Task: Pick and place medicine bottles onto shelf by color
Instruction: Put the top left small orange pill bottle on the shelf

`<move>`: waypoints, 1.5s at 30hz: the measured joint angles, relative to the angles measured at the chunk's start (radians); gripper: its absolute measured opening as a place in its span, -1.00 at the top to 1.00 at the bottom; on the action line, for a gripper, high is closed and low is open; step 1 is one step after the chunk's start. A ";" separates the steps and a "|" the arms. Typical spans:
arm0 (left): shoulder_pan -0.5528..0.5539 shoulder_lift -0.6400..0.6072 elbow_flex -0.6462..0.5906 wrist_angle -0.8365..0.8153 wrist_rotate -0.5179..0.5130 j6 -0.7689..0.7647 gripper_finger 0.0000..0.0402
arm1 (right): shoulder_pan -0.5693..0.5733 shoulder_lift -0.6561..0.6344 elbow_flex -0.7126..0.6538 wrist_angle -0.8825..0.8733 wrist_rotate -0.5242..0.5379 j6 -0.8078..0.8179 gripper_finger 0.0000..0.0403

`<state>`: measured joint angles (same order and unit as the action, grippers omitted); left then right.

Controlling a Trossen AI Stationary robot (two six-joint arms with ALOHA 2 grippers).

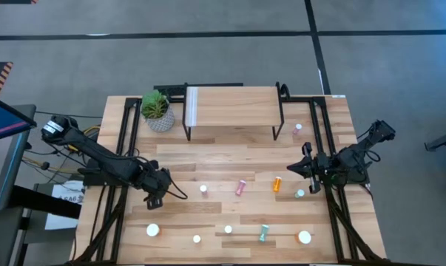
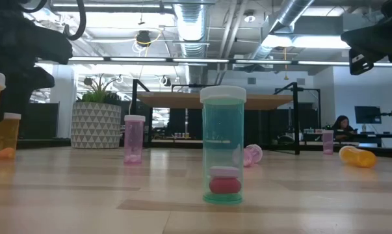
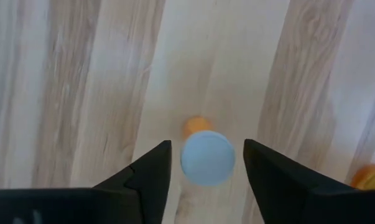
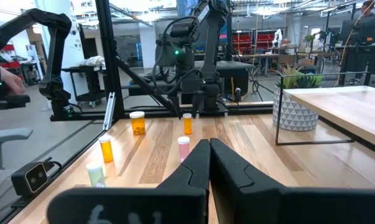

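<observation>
Your left claw (image 3: 207, 163) hangs spread straight above an upright orange bottle (image 3: 206, 155) on the counter (image 1: 230, 166), fingers either side for a pinch. The right claw (image 4: 209, 155) waits pressed together; the shelf (image 1: 234, 106) stands bare.

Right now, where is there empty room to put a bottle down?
The shelf top is bare. So is the tabletop strip between the shelf's legs and the lying pink bottle. It is crowded along the near edge, around the teal bottle and its neighbors.

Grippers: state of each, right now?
Left gripper: open, fingers either side of an orange bottle, not gripping.
Right gripper: closed, empty.
</observation>
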<state>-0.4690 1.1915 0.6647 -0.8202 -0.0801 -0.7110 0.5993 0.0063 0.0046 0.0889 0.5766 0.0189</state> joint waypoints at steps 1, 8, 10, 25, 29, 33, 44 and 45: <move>0.000 0.000 0.000 0.000 0.006 0.005 0.16 | 0.000 0.000 0.000 0.000 0.000 0.000 0.87; 0.000 0.000 0.000 0.001 0.015 0.018 0.48 | 0.000 0.000 0.000 0.000 0.000 0.000 0.86; 0.000 0.000 0.001 0.002 0.015 0.018 0.54 | 0.000 0.000 0.000 0.000 0.000 0.000 0.86; 0.071 -0.001 0.190 -0.099 -0.078 0.180 0.47 | 0.000 0.000 0.000 0.000 0.000 0.000 0.86; 0.161 -0.001 0.308 -0.182 -0.147 0.186 0.48 | 0.000 0.000 0.000 0.000 0.000 0.000 0.86; 0.258 -0.001 0.414 -0.220 -0.165 0.220 0.48 | 0.000 0.000 0.000 0.000 0.000 0.000 0.87; 0.499 0.000 0.591 -0.221 -0.135 0.483 0.48 | 0.000 0.000 0.000 0.000 0.000 0.000 0.86; 0.522 0.000 0.597 -0.221 -0.134 0.499 0.48 | 0.000 0.000 0.000 0.000 0.000 0.000 0.86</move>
<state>0.0525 1.1912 1.2617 -1.0416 -0.2142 -0.2119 0.5993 0.0063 0.0044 0.0891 0.5766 0.0189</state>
